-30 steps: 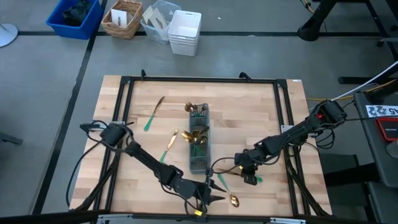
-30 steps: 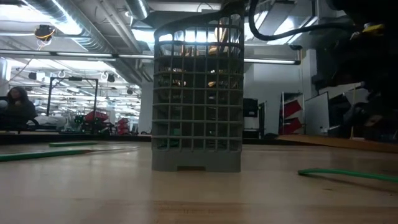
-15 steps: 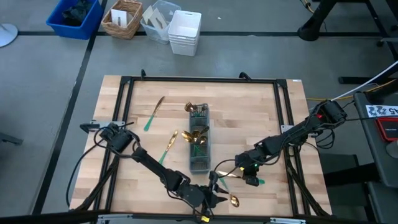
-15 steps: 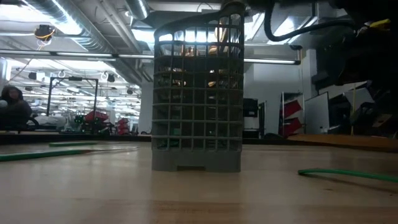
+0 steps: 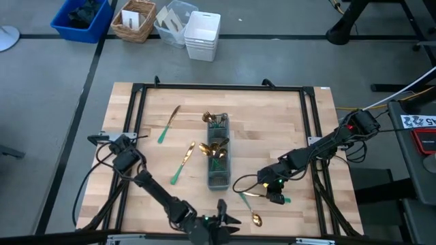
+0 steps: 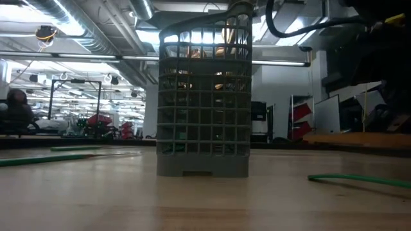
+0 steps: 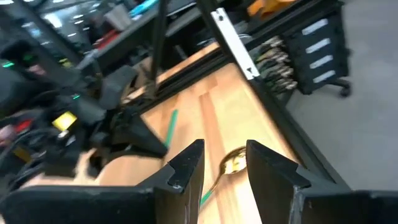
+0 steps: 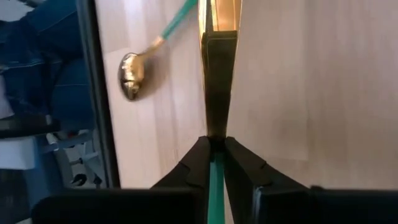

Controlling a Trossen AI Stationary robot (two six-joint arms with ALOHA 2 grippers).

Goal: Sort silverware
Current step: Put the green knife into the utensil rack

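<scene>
My right gripper [image 5: 271, 187] hovers right of the grey caddy [image 5: 218, 155] and is shut on a gold-headed, green-handled piece [image 8: 217, 62] seen edge-on. A gold spoon [image 5: 255, 219] lies flat near the table's near edge, its green handle [image 6: 359, 181] pointing away. My left gripper [image 5: 225, 221] is part open, raised at the near edge just left of that spoon. In the left wrist view the spoon [image 7: 233, 163] shows beyond the gap between my fingers. A knife [image 5: 169, 122] and another piece [image 5: 182, 163] lie flat left of the caddy, which holds several gold pieces. My right gripper [image 8: 214, 140] pinches the piece by its green handle [image 8: 216, 177], close to where the gold head begins, between the two fingers. The piece lies across the fingers, and the gold head sticks out ahead of them. The piece appears clear of the table.
A black frame [image 5: 139, 88] rims the wooden table. Bins and a basket [image 5: 136, 20] stand on the floor beyond the far edge. Bare wood lies right of the caddy and along the far side. A person [image 6: 16, 106] sits far off in the room.
My left arm has drawn back toward the table's near edge and a little to the left, its gripper moving away from the spoon. The spoon and the other pieces on the table stay put.
</scene>
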